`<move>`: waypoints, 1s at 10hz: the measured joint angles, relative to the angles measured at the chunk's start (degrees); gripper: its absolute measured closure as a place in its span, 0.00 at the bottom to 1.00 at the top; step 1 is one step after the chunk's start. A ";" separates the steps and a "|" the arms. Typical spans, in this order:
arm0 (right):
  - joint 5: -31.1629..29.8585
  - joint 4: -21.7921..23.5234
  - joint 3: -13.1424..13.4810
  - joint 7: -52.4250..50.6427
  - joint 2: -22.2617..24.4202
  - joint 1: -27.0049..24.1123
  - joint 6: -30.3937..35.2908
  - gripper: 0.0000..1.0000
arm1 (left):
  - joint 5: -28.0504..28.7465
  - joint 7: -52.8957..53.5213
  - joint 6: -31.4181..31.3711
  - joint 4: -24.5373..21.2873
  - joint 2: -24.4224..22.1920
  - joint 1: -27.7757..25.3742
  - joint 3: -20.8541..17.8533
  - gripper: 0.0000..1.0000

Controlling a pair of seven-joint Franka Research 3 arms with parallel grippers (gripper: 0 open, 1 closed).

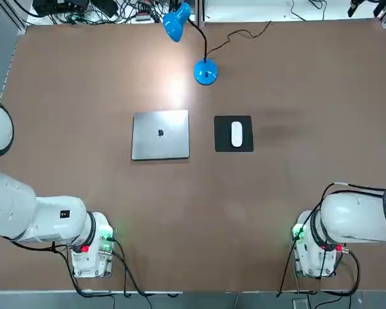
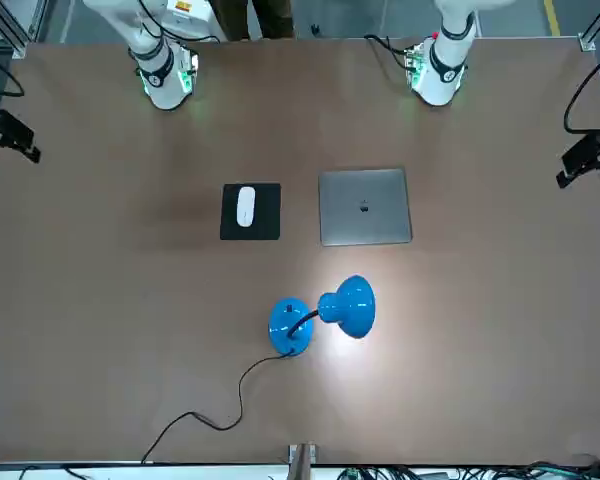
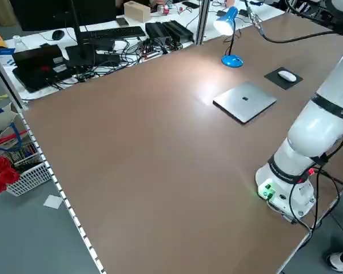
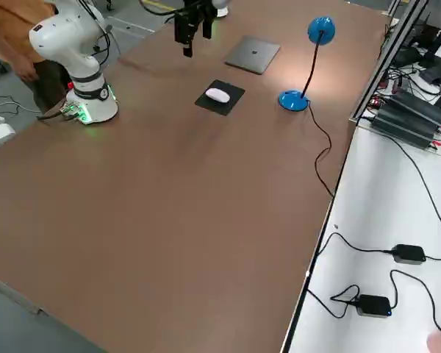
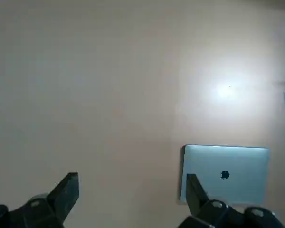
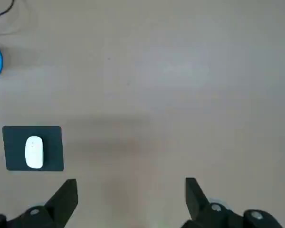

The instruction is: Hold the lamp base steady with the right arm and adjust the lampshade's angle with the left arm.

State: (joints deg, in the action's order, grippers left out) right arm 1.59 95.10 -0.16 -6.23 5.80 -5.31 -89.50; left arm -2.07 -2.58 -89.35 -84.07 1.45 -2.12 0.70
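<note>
Brown surface (image 1: 296,193): both arms based at near edge, nothing held.

Left arm (image 1: 26,212), right arm (image 1: 360,219): raised, wrists pointing down.

Left gripper (image 5: 133,199) released, jaws wide, above bare surface beside closed laptop (image 1: 161,134).

Right gripper (image 6: 131,202) released, jaws wide, near mouse (image 1: 236,134) on black pad (image 1: 233,134).

Lamp base (image 1: 206,72): glossy blue disc, far side, well beyond both grippers, between them, slightly nearer right gripper.

Lampshade (image 1: 175,24): blue cone on black gooseneck, lit, leaning toward left arm's side, aimed down at surface.

Judgement: task not begun; right arm moving, left nearly still.
</note>
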 joint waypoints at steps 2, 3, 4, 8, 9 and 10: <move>2.96 2.01 -4.10 0.02 -0.59 0.41 -5.00 0.00 | -0.06 -0.89 0.00 0.19 0.93 0.25 0.32 0.01; 4.18 4.47 -6.68 0.01 -1.17 0.63 -10.11 0.00 | -0.10 -0.75 0.00 0.42 1.35 0.41 0.40 0.02; 4.52 7.09 -10.12 0.06 -2.72 0.81 -15.81 0.00 | -0.19 1.16 -0.02 0.99 1.64 0.57 0.47 0.02; 5.86 10.18 -22.04 0.32 -18.54 1.57 -42.43 0.00 | -7.00 25.97 -0.53 1.93 2.36 -0.19 0.23 0.01; 5.85 10.17 -23.93 0.29 -23.41 2.41 -49.57 0.00 | -7.86 28.66 -3.13 1.96 2.46 -0.53 0.11 0.01; 5.08 9.83 -25.00 0.21 -28.03 3.56 -55.93 0.00 | -8.24 30.48 -5.73 1.96 2.54 -0.75 0.13 0.01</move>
State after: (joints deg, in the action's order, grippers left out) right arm 6.67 104.93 -25.15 -6.01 -22.23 -1.75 -145.42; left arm -10.30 27.90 -95.08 -82.12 3.98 -2.87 0.84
